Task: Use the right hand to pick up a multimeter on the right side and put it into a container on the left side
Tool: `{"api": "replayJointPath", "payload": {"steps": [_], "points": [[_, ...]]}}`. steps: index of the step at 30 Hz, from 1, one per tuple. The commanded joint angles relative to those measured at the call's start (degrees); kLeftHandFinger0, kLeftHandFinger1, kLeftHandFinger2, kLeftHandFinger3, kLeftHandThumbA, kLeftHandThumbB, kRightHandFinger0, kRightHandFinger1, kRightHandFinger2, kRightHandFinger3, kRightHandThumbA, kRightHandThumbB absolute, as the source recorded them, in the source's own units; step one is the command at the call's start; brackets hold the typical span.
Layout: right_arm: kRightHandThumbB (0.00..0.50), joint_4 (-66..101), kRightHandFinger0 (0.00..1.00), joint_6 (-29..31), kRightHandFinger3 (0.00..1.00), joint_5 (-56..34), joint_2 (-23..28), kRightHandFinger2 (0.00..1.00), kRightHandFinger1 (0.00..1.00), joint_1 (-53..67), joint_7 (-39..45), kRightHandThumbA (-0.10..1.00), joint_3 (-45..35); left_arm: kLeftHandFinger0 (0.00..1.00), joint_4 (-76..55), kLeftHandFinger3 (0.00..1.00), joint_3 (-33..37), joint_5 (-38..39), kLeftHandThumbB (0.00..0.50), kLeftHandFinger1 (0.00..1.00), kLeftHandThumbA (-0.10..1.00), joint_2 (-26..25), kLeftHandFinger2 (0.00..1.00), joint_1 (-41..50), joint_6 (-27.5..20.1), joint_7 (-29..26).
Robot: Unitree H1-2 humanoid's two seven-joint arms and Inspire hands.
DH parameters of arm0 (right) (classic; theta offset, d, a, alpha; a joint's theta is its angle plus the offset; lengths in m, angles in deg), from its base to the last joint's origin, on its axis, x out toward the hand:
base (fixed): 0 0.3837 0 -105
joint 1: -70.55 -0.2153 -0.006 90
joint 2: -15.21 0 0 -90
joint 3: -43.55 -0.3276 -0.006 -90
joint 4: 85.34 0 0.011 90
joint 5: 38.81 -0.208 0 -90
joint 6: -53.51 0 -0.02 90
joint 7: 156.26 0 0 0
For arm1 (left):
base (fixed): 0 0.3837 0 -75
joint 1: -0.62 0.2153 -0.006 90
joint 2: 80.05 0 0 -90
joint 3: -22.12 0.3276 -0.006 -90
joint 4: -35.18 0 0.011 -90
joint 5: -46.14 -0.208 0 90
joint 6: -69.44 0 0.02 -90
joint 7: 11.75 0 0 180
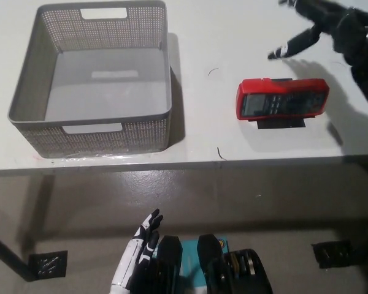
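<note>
Right robot hand [331, 27], fingers spread, hovers beyond red multimeter [283, 98].

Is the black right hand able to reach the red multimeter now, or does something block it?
Probably yes. The right hand hovers open just beyond the multimeter, with only bare table between them. The basket stands well to the left.
</note>
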Motion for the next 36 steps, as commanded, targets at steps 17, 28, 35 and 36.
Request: {"api": "replayJointPath", "payload": {"steps": [17,28,35,36], "points": [[0.5,-13.29,1.0,6.81,1.0,3.1,-2.12,1.0,1.0,-7.96,17.99,0.94,6.78,1.0,-0.81,1.0,0.04,-0.18,0.396,1.0,1.0,-1.03,1.0,-1.39,-1.25,0.26],[0.5,-17.05,1.0,11.29,1.0,4.51,-4.69,1.0,1.0,-5.41,14.94,0.93,7.5,1.0,-0.51,1.0,0.18,-0.56,0.403,1.0,1.0,-1.47,1.0,-1.42,-0.92,0.44],[0.5,-26.91,1.0,13.97,1.0,2.68,-8.59,1.0,1.0,-2.17,11.02,0.96,4.88,1.0,-0.44,1.0,0.44,0.06,0.395,1.0,1.0,-1.12,1.0,-0.67,-1.14,0.8],[0.5,-28.48,1.0,14.61,1.0,2.76,-9.19,1.0,1.0,-1.05,10.07,0.97,4.7,1.0,-0.33,1.0,0.58,-0.25,0.394,1.0,1.0,-0.91,1.0,-0.6,-1.51,0.56]]}}
